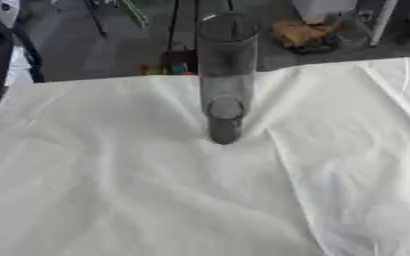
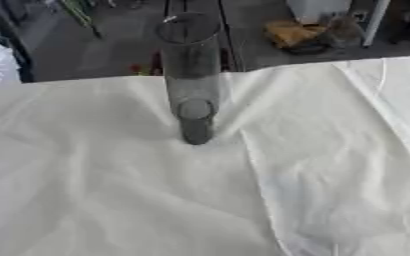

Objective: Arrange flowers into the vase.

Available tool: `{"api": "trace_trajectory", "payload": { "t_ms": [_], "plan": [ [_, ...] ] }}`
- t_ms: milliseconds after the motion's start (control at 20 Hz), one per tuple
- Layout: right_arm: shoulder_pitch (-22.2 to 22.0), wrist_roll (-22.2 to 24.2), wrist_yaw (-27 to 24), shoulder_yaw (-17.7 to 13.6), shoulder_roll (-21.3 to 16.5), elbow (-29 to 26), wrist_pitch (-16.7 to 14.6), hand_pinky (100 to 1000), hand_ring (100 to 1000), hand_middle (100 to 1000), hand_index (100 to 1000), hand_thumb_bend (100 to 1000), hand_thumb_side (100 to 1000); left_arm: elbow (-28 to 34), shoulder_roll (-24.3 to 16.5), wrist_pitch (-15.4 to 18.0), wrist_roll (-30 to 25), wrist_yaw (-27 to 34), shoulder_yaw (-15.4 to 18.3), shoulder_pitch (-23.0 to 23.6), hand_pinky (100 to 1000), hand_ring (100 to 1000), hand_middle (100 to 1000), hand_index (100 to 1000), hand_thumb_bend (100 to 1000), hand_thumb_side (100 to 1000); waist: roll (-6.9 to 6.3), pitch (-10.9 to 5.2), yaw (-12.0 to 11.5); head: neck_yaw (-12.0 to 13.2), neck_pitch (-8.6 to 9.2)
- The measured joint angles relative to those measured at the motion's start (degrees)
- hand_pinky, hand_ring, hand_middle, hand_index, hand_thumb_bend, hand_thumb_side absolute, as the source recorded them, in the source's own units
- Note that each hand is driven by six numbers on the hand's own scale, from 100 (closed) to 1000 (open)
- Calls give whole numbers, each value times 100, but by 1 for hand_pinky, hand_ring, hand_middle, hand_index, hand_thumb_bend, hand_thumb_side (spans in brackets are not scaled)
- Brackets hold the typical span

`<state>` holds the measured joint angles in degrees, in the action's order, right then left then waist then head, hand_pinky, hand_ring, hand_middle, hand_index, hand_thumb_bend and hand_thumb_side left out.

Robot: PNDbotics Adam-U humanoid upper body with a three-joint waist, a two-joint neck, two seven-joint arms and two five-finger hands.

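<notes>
Vase (image 1: 225, 75): clear glass cylinder, tall, upright, empty; round mouth at 12 o'clock of the view, base just above centre. Base resting on cloth, well clear of every cloth edge but nearest the far one.

Cloth (image 1: 156, 190): white, creased, covering the table from far edge to near edge; raised fold running from the vase base toward 5 o'clock; second fold at 2 o'clock.

Floor beyond far edge: dark grey. Small red and teal items (image 1: 165, 68) at 11 o'clock of the vase base, too blurred to identify. Orange-brown bundle (image 2: 298, 34) at 1 o'clock, beside a white upright post (image 2: 375, 22).

Flowers: none visible in either view.

Robot hands: left only partly in view at the left edge, right not in view; degree of opening and contents impossible to tell.
</notes>
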<state>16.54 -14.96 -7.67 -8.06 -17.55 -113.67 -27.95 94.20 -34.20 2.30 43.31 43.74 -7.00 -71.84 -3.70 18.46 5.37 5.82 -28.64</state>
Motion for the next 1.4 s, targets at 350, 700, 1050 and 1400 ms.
{"api": "trace_trajectory", "payload": {
  "t_ms": [350,700,1050,1400],
  "plan": [
    [2,40,-53,4,0,0,-7,863,822,676,896,100,1000,204,52,199,-112,192,25,-46,100,100,100,100,191,276,-7,2,89,71,4],
    [8,71,-81,35,0,0,-7,864,822,675,897,100,1000,274,55,317,-228,216,23,-110,100,100,100,100,198,244,-41,44,147,117,60],
    [8,100,-90,36,14,0,-13,865,823,674,898,100,1000,342,98,467,-767,109,-74,-124,100,100,100,100,193,238,-38,144,180,81,334],
    [53,137,-92,69,18,0,-15,866,824,673,900,100,1000,374,118,512,-941,163,-87,-123,100,100,100,100,192,237,-38,194,221,-4,897]
  ]
}}
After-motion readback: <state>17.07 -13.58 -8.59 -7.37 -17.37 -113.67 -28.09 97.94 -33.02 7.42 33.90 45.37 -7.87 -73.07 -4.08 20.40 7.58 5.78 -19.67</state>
